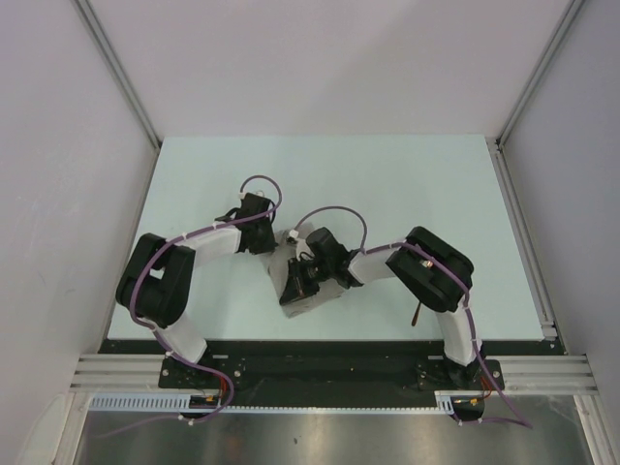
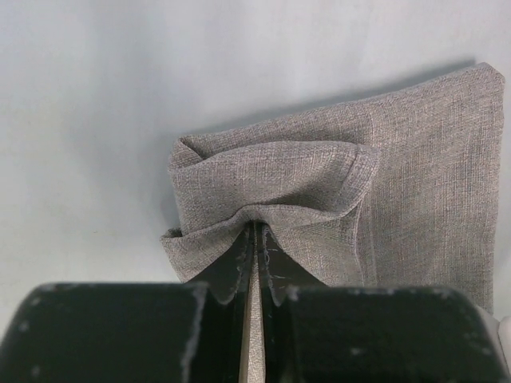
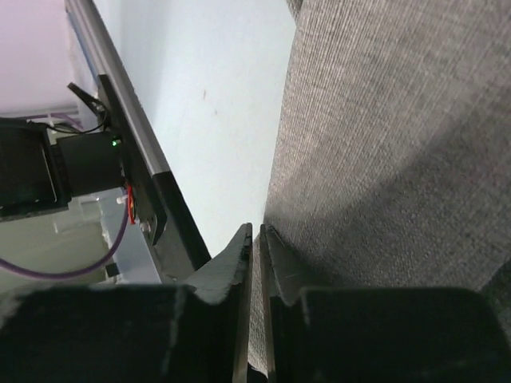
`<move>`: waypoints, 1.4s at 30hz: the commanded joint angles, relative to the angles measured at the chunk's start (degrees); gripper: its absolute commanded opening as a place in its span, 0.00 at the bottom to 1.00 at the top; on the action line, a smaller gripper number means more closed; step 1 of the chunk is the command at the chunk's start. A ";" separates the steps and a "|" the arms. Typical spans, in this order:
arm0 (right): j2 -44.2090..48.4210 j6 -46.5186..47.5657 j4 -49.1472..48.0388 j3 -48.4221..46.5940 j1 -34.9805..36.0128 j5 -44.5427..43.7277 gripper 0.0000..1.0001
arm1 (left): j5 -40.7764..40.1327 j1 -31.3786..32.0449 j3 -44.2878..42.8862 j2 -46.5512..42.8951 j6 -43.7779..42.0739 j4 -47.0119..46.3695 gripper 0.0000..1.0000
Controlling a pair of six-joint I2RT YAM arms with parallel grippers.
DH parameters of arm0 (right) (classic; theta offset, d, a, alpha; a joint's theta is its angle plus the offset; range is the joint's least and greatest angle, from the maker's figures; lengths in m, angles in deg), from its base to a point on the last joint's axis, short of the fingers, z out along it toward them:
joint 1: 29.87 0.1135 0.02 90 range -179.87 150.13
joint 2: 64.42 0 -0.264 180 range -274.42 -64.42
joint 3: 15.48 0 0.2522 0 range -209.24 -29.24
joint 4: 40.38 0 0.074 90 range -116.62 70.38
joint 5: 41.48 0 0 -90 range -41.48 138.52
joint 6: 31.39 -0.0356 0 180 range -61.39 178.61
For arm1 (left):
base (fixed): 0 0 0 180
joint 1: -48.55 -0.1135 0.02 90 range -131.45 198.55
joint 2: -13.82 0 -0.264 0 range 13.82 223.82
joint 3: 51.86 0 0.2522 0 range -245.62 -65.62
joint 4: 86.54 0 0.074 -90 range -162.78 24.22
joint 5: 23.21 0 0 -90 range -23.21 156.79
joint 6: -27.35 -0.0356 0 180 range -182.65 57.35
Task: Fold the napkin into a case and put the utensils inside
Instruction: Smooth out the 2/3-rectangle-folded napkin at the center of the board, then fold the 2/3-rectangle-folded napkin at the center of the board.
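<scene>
The grey-beige napkin (image 1: 302, 300) lies folded small on the table between the two arms, mostly covered by the grippers. My left gripper (image 2: 257, 227) is shut on a bunched fold of the napkin (image 2: 415, 175), and cloth shows between its fingers. My right gripper (image 3: 258, 231) is shut on the napkin's (image 3: 383, 144) left edge, a strip of cloth pinched between the jaws. From above, the left gripper (image 1: 276, 242) is at the cloth's far end and the right gripper (image 1: 298, 279) at its near end. A slim copper-coloured utensil (image 1: 417, 314) pokes out under the right arm, the rest hidden.
The pale table (image 1: 387, 184) ends at a black and metal front rail (image 3: 152, 183) just on the near side of the right gripper. Grey walls and a side rail (image 1: 523, 232) border the table. The left arm's base (image 3: 32, 171) stands at the front rail.
</scene>
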 commanded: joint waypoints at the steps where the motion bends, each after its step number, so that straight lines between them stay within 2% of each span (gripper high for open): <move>1: 1.90 -1.59 -6.14 4.87 -0.27 3.64 0.11 | -1.42 -0.71 0.83 1.80 0.12 -1.34 0.07; 6: 8.58 2.54 2.55 3.83 -0.44 1.79 0.11 | -1.42 -0.71 -0.05 -0.13 -0.76 -0.03 0.06; 10: 14.39 4.83 7.82 3.12 -0.80 -0.23 0.18 | -1.07 -0.71 -0.40 -2.68 -1.20 0.68 0.08; 20: 5.70 2.20 1.51 4.87 1.31 2.14 0.16 | -0.10 -0.71 0.91 -1.19 -0.32 -0.38 0.08; 23: 6.66 2.81 1.94 6.55 0.53 1.18 0.16 | -0.54 -0.71 0.74 -1.01 -0.67 -0.03 0.08; 27: 12.35 4.91 6.77 5.06 -0.88 0.65 0.17 | -0.71 -0.53 -0.14 -3.47 -1.02 1.20 0.08; 29: 14.65 6.06 9.58 3.56 -1.50 -1.36 0.25 | -1.41 -0.18 -0.49 -5.92 -1.11 2.08 0.11; 30: 16.05 6.33 11.68 3.56 -1.93 -2.42 0.34 | -2.46 0.08 -0.49 -6.81 -1.46 2.34 0.12; 32: 18.70 7.38 13.53 4.17 -3.78 -3.31 0.40 | -3.26 0.79 -0.66 -8.91 -1.73 3.40 0.17; 34: 20.45 8.43 15.65 4.61 -6.84 -4.09 0.42 | -3.00 0.96 -0.58 -10.24 -1.82 4.19 0.23; 37: 24.05 10.19 18.99 6.63 -11.49 -5.50 0.47 | -2.65 1.14 -0.23 -13.49 -1.90 5.42 0.27; 42: 27.23 13.88 24.09 8.74 -17.75 -6.30 0.58 | 2.79 1.23 1.44 -17.01 -1.29 4.90 0.27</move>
